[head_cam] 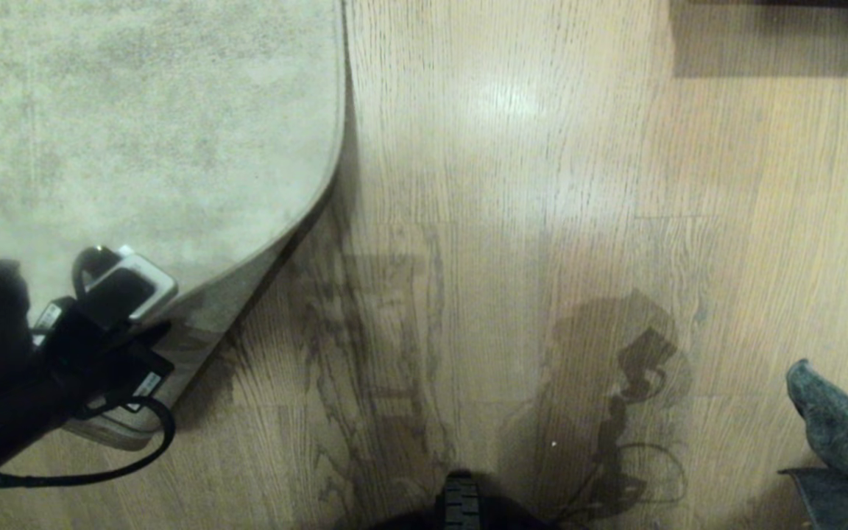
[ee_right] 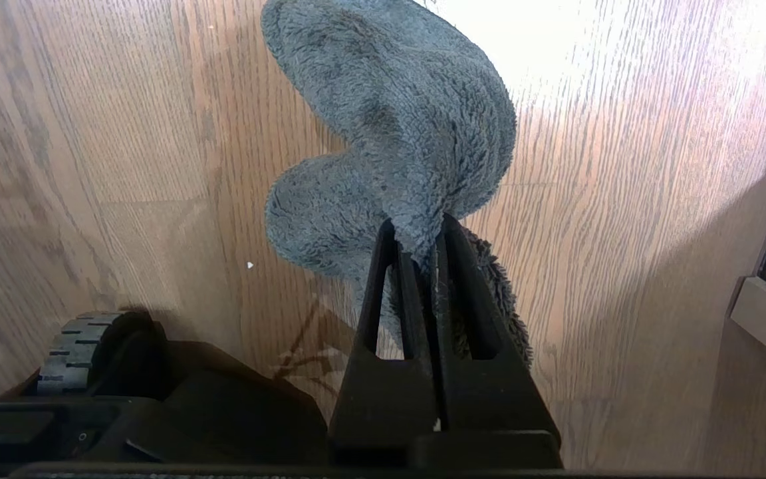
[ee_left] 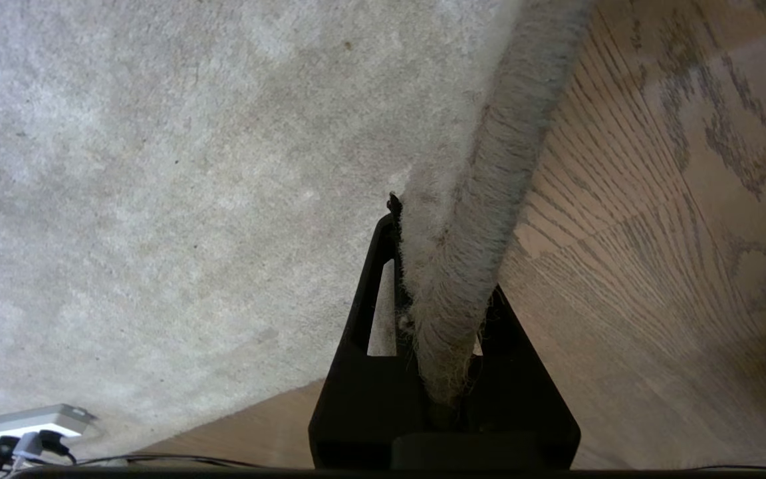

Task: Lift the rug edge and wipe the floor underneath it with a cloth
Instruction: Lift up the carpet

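Pale mottled rug edge point(ee_left: 463, 266) pinched between left tool point(ee_left: 446, 319) fingers, corner raised off floor point(head_cam: 512, 221), beige backing showing, grey fluffy cloth point(ee_right: 396, 133) clamped in right tool point(ee_right: 416, 266), hanging above floor well right of rug.

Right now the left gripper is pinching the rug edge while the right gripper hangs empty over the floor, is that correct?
Not quite: the right gripper is not empty; the right wrist view shows it shut on the cloth. The left gripper does pinch the rug edge above the floor.
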